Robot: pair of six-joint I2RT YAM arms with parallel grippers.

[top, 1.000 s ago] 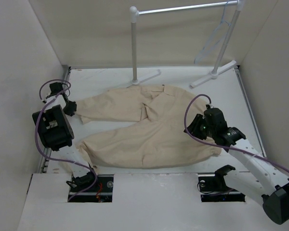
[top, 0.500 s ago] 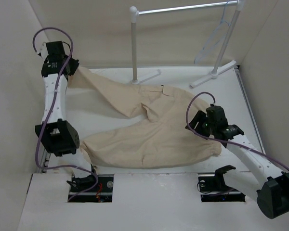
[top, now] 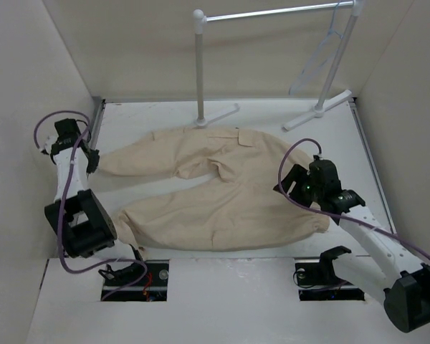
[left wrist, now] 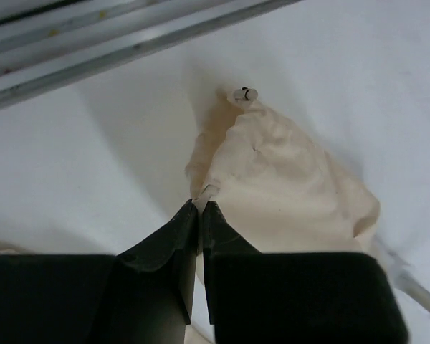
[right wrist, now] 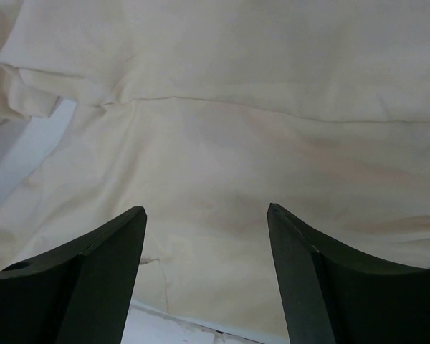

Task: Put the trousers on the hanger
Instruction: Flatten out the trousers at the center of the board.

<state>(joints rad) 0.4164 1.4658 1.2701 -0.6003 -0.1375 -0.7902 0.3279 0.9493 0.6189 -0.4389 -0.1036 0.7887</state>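
top external, trousers: the trousers (top: 222, 193) lie spread on the desk (top: 272, 122), waistband to the right, both legs running left; the hanger (top: 319, 57) hangs well apart from them on the rack (top: 272, 13) at the far right.
top external, left gripper: the left gripper (top: 93, 160) is raised at the cuff of the farther leg. Half a second ago it was raised at the far left with that leg lifted off the desk; now the leg is still held up and drawn out to the left.
top external, right gripper: the right gripper (top: 288, 188) hovers over the waistband end, in much the same place as before.
left wrist, jaws: the left gripper (left wrist: 199, 206) has its jaws together, clamped on the edge of the cuff; a drawcord tip (left wrist: 242, 94) sticks out beyond the bunched cloth.
right wrist, jaws: the right gripper (right wrist: 208, 215) has its jaws wide apart above the cloth, holding nothing.
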